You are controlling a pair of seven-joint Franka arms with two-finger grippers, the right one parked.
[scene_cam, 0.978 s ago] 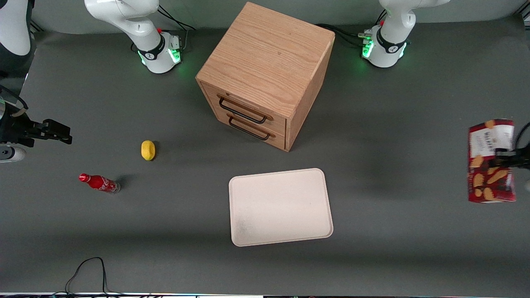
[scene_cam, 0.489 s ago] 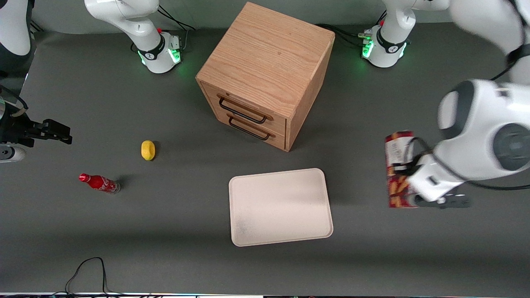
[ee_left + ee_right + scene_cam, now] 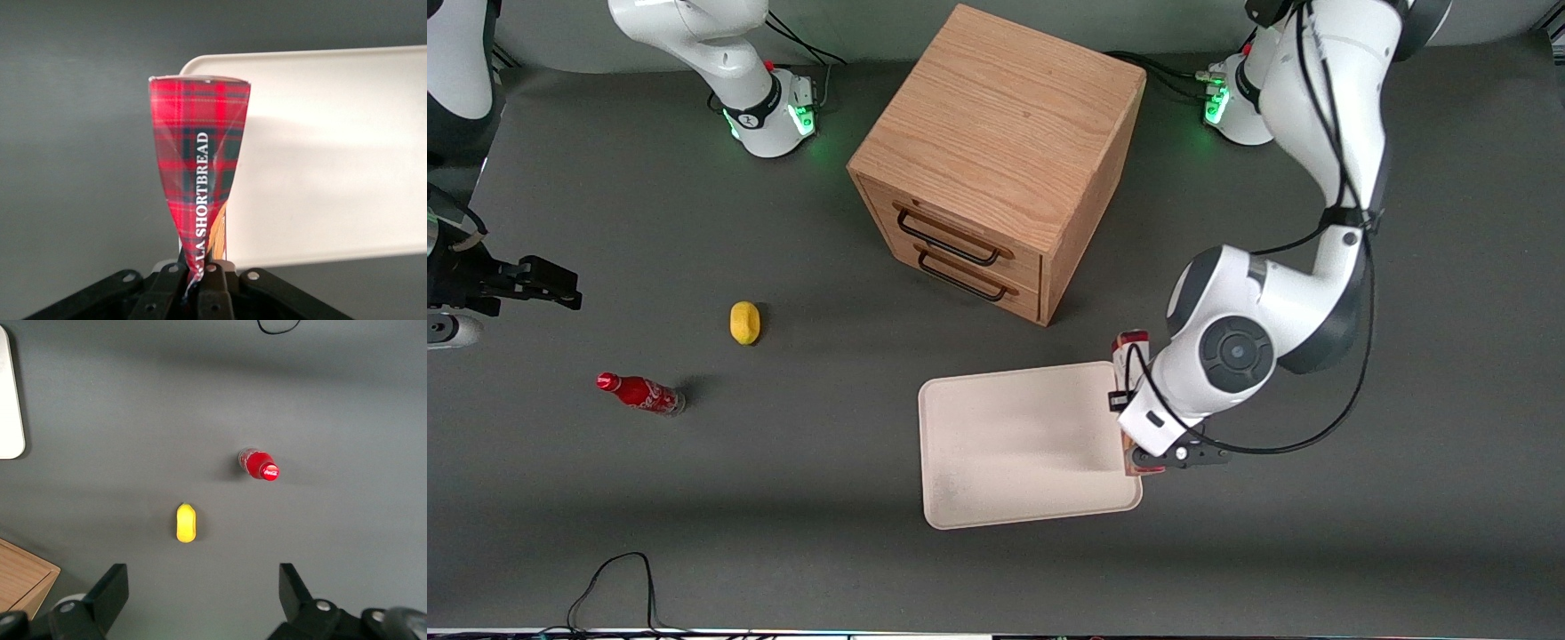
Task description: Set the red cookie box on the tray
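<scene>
The front view looks steeply down on the whole tabletop (image 3: 694, 498), facing both arm bases. The left wrist view looks along its own tool (image 3: 198, 283), close over the tray (image 3: 333, 153) and the red cookie box (image 3: 199, 180); the front view shares both. The right wrist view looks straight down, sharing the lemon (image 3: 186, 522) and the soda bottle (image 3: 259, 465) with the front view.

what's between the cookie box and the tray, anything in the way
Nothing visible is. The left arm's tool is shut on the red cookie box and holds it above the edge of the tray at the working arm's end. The tray surface is bare, and the wooden cabinet stands farther from the front camera.
</scene>
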